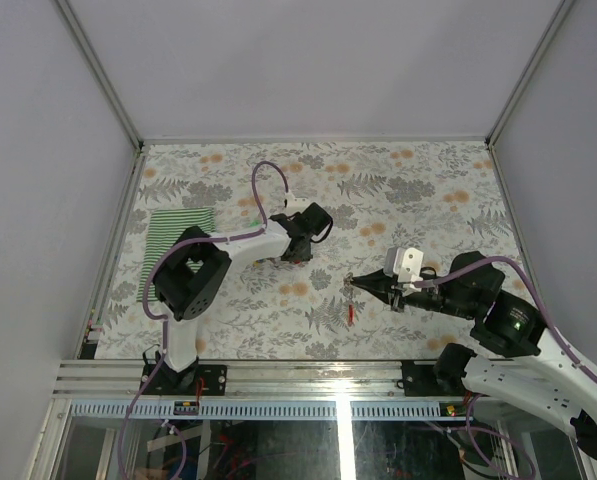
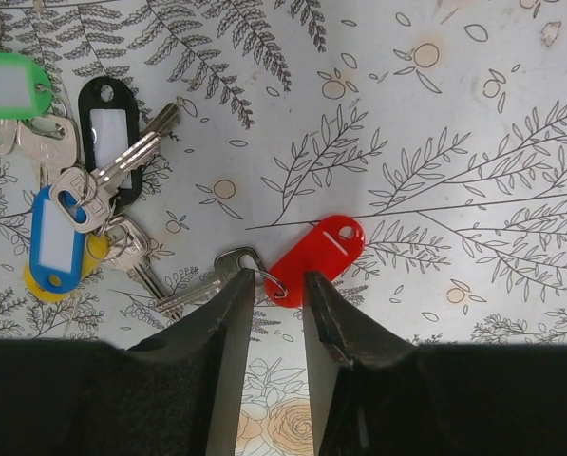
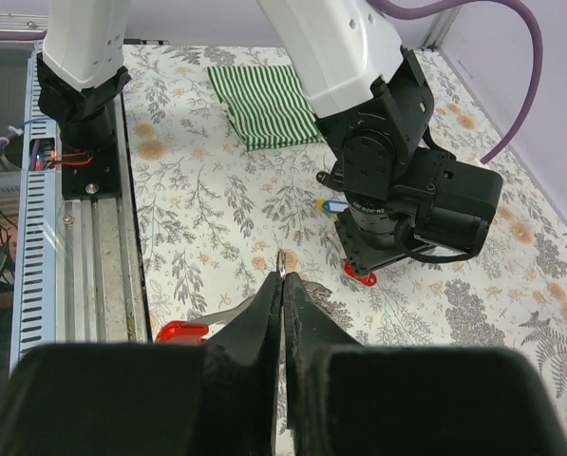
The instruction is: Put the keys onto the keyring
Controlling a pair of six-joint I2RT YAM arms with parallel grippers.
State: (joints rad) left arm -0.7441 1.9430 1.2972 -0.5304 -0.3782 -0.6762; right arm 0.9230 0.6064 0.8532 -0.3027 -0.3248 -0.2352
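Reference landmark: the striped cloth (image 1: 178, 235).

**Positions.** The keys (image 2: 84, 190), carrying green, black, blue and yellow tags, lay in a loose overlapping heap just off the cloth's edge on the right-arm side. The red-tagged key (image 2: 316, 249) lay apart from the heap, a little farther from the cloth.

**Left gripper.** The left gripper (image 2: 275, 277) stood directly over the red-tagged key with its jaws slightly spread. The key's small wire loop lay at the gap between the tips, and nothing was pinched.

**Right gripper.** The right gripper (image 3: 282, 277) was positioned well away from the cloth. Its jaws were pressed together on a small metal loop, judged to be the keyring (image 3: 281, 258). A second red tag (image 3: 181, 331) showed beside it. Whether this tag hung from the ring could not be determined.

**Hazards.**
- The wire loop was thin and stood up on edge, so closing off-centre would likely push it aside or catch only the tag.
- A grip on the tag alone would leave the key free to swing, spoiling alignment with the ring.
- The keyring could twist between the closed jaws under threading force.
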